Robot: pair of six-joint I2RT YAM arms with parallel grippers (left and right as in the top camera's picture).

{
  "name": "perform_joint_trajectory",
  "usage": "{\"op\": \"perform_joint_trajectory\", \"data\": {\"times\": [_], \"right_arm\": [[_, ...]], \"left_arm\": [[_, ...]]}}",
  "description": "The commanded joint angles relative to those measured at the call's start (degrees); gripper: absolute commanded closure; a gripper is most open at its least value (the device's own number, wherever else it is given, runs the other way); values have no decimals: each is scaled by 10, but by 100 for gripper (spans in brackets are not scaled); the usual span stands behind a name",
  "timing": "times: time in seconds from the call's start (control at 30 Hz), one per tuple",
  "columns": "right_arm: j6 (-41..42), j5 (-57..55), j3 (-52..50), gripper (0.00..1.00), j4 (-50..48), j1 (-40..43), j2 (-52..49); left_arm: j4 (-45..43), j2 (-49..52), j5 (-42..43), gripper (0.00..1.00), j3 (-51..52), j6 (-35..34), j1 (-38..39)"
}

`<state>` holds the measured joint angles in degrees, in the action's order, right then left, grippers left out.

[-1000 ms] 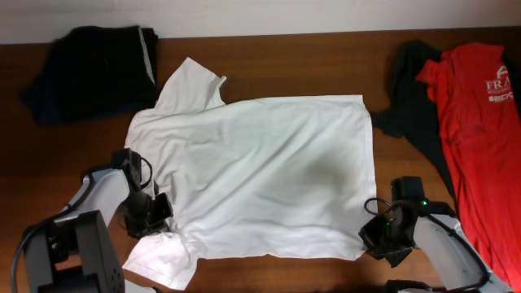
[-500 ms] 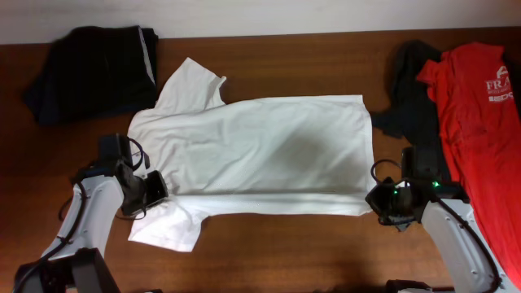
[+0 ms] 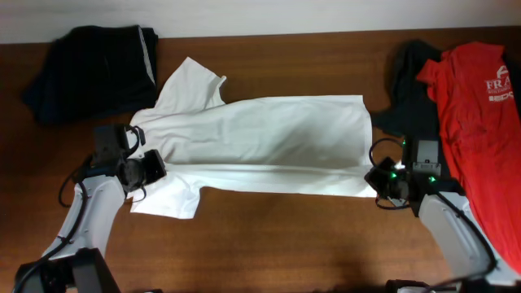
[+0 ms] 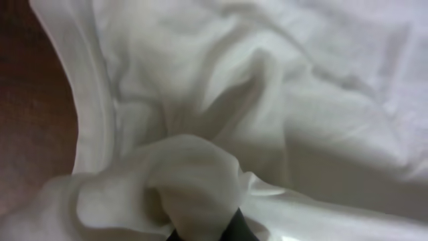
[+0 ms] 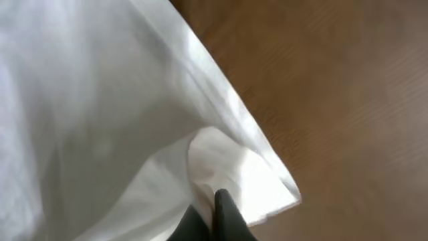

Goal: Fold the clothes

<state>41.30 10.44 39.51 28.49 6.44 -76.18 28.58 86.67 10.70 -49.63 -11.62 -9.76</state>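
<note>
A white T-shirt [image 3: 260,134] lies across the middle of the table, its near half lifted and carried over toward the far half. My left gripper [image 3: 149,169] is shut on the shirt's near left side by the sleeve; the left wrist view shows bunched white cloth [image 4: 200,167] over the fingertips [image 4: 207,234]. My right gripper [image 3: 376,179] is shut on the shirt's near right corner; in the right wrist view the dark fingers [image 5: 214,217] pinch the white hem [image 5: 227,167].
A black garment [image 3: 94,69] lies at the far left. A red T-shirt [image 3: 476,114] lies over a dark garment [image 3: 407,89] at the right. Bare wooden table [image 3: 277,236] lies along the front.
Both grippers have moved away from the front edge toward the far side, carrying the shirt's near edge with them. The visible white area has become narrower front to back.
</note>
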Motion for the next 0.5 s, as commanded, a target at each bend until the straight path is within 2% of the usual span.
{"op": "perform_joint_trajectory", "data": {"times": [0.0, 0.33, 0.37, 0.4, 0.47], "right_arm": [[-21, -30, 10, 96, -37, 3, -43], [-51, -37, 10, 96, -138, 3, -67], [-51, -37, 10, 96, -145, 3, -67], [-51, -38, 10, 96, -152, 3, -67], [-51, -50, 10, 96, -170, 3, -67]], "left_arm": [[-35, -8, -16, 99, -10, 3, -4], [-184, 38, -15, 99, -10, 3, -4], [-197, 47, -15, 98, -10, 3, -4], [-213, 60, -15, 91, -10, 3, -4], [-238, 79, -15, 89, -10, 3, -4]]}}
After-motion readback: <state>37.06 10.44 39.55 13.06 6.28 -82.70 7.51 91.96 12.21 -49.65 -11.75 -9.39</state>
